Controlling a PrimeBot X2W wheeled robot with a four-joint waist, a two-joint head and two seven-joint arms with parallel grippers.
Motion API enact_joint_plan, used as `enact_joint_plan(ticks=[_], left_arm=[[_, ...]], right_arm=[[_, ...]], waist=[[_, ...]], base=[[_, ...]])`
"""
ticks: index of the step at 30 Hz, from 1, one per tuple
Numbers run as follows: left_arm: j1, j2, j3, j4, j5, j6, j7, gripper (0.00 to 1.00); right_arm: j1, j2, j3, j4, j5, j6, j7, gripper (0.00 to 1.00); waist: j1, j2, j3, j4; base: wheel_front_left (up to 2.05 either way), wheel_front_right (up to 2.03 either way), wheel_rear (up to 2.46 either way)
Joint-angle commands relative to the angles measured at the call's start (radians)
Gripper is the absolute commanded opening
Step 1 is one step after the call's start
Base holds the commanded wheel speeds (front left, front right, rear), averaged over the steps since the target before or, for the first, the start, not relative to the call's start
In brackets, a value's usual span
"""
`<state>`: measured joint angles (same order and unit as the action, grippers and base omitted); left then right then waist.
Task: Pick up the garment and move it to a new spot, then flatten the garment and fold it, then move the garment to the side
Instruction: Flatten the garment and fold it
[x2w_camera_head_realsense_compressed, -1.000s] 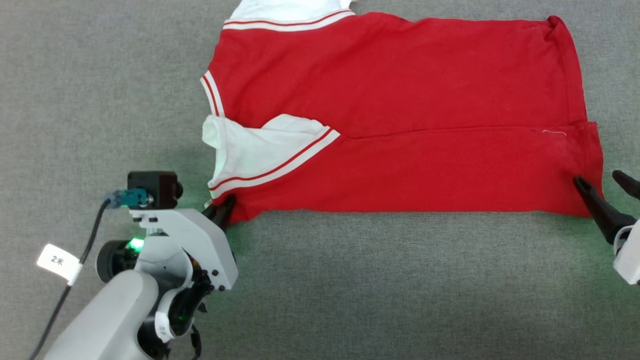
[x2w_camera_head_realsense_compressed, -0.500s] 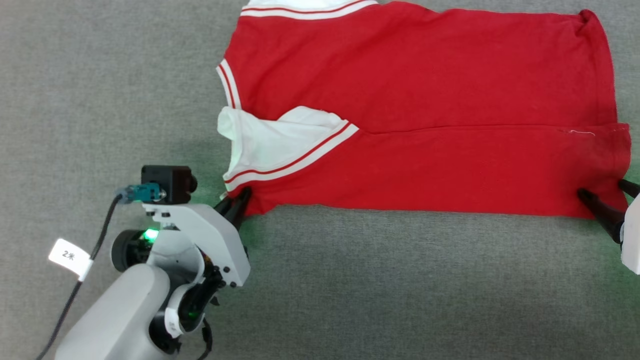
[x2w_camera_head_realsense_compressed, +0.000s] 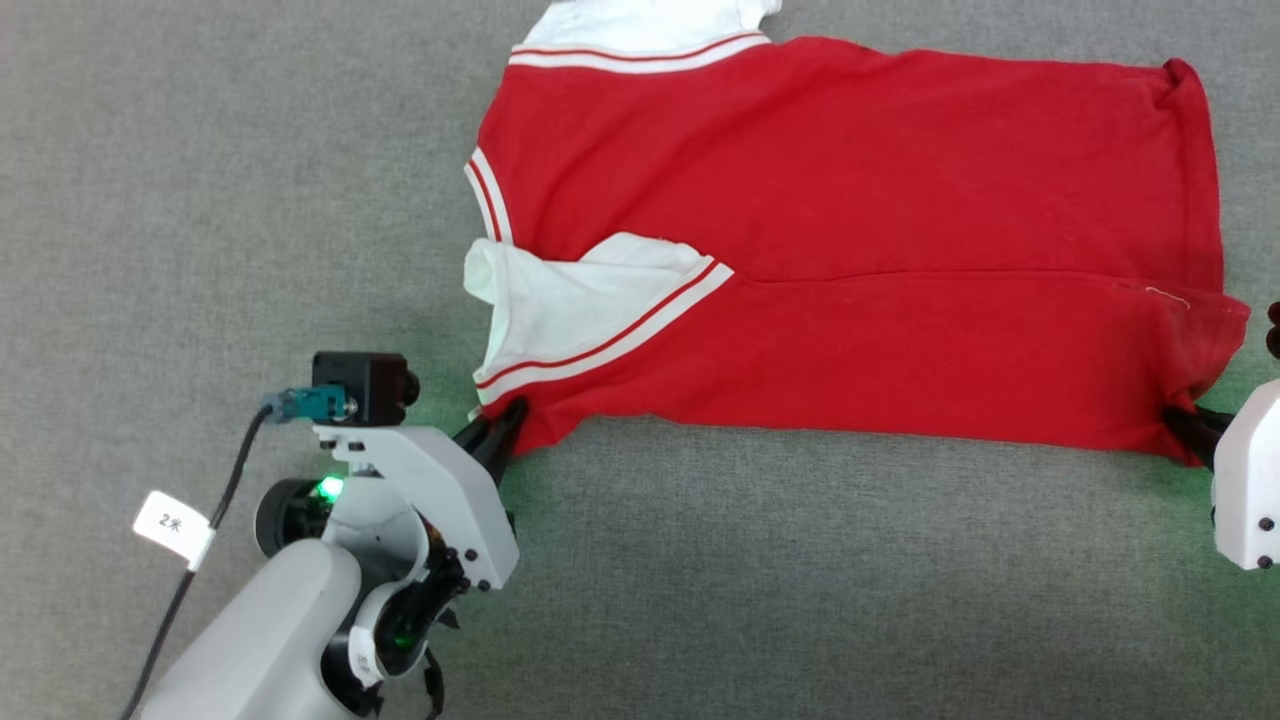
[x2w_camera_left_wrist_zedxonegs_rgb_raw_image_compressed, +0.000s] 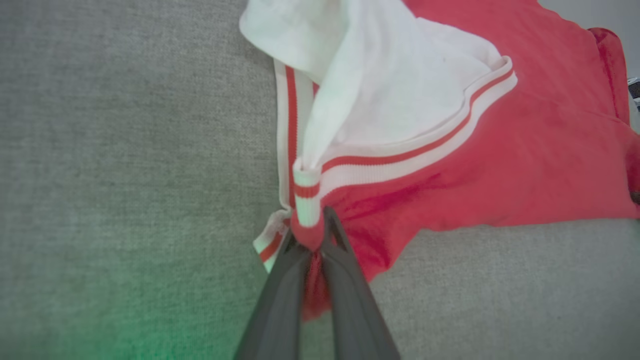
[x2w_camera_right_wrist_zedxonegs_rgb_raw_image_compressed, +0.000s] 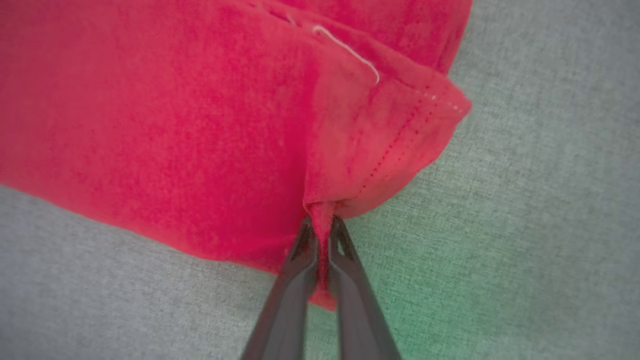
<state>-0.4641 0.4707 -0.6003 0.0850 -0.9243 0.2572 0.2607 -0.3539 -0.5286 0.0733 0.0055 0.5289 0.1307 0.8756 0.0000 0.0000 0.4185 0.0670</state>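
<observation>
From my head camera, the red jersey shirt (x2w_camera_head_realsense_compressed: 850, 230) lies spread on the grey fabric surface (x2w_camera_head_realsense_compressed: 800, 580), covering the frame from 12 o'clock round to 3 o'clock. Its near long side is folded over onto the body, leaving a straight line across the red cloth. A white sleeve (x2w_camera_head_realsense_compressed: 570, 310) with red stripes lies on top at the shirt's 9 o'clock end.

My left gripper (x2w_camera_head_realsense_compressed: 505, 428) sits at about 7 o'clock in the frame, at the shirt's near corner just below that sleeve. Through the left wrist camera I see its dark fingers (x2w_camera_left_wrist_zedxonegs_rgb_raw_image_compressed: 345, 270) clenched on a bunched bit of red cloth and striped trim.

My right gripper (x2w_camera_head_realsense_compressed: 1190, 425) is at 3 o'clock, hard against the frame edge. Its tips are largely hidden by cloth there, so I can't quite make out the grip from that view. The right wrist camera shows it plainly: both fingers are pinched tight on a pucker of the red hem corner (x2w_camera_right_wrist_zedxonegs_rgb_raw_image_compressed: 400, 135), which lifts slightly off the surface. A loose white thread (x2w_camera_right_wrist_zedxonegs_rgb_raw_image_compressed: 350, 50) lies on the fabric just beyond.
</observation>
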Motion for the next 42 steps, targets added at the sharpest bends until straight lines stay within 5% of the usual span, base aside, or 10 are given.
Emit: enact_joint_plan(ticks=[1, 9, 22, 23, 24, 25, 35, 42], left_arm=[[0.044, -0.002, -0.018, 0.027, -0.011, -0.002, 0.011, 0.00], [0.130, 0.031, 0.004, -0.020, -0.048, 0.002, -0.003, 0.00], [0.340, 0.073, 0.031, -0.248, -0.091, 0.087, -0.033, 0.00], [0.343, 0.070, 0.038, -0.256, -0.093, 0.088, -0.042, 0.25], [0.343, 0.072, 0.043, -0.259, -0.091, 0.091, -0.049, 0.76], [0.342, 0.078, 0.045, -0.262, -0.083, 0.094, -0.054, 1.00], [0.318, 0.123, 0.163, -0.324, -0.044, 0.128, -0.163, 1.00], [0.150, 0.133, 0.225, -0.266, 0.019, 0.090, -0.249, 1.00]], right_arm=[[0.038, 0.000, 0.015, 0.023, 0.006, 0.000, 0.003, 0.00], [0.077, -0.033, 0.003, -0.002, 0.039, 0.000, -0.010, 0.00], [0.270, -0.035, -0.070, -0.140, 0.055, 0.000, 0.004, 0.00], [0.277, -0.029, -0.077, -0.149, 0.050, 0.000, -0.002, 0.00], [0.280, -0.022, -0.087, -0.157, 0.044, 0.000, -0.012, 0.37], [0.282, -0.015, -0.094, -0.161, 0.035, 0.000, -0.022, 1.00], [0.266, 0.081, -0.171, -0.273, -0.005, 0.000, -0.139, 1.00], [0.207, 0.175, -0.139, -0.282, -0.039, 0.000, -0.305, 1.00]], waist=[[0.0000, 0.0000, -0.013, -0.004], [0.0000, 0.0000, -0.076, -0.008], [0.0000, 0.0000, -0.095, 0.000], [0.0000, 0.0000, -0.096, -0.001], [0.0000, 0.0000, -0.098, -0.003], [0.0000, 0.0000, -0.099, -0.005], [0.0000, 0.0000, -0.123, -0.036], [0.0000, 0.0000, -0.111, -0.085]], base=[[0.00, 0.00, 0.00], [0.00, 0.00, 0.00], [0.00, 0.00, 0.00], [0.00, 0.00, 0.00], [0.00, 0.00, 0.00], [0.00, 0.00, 0.00], [0.00, 0.00, 0.00], [0.00, 0.00, 0.00]])
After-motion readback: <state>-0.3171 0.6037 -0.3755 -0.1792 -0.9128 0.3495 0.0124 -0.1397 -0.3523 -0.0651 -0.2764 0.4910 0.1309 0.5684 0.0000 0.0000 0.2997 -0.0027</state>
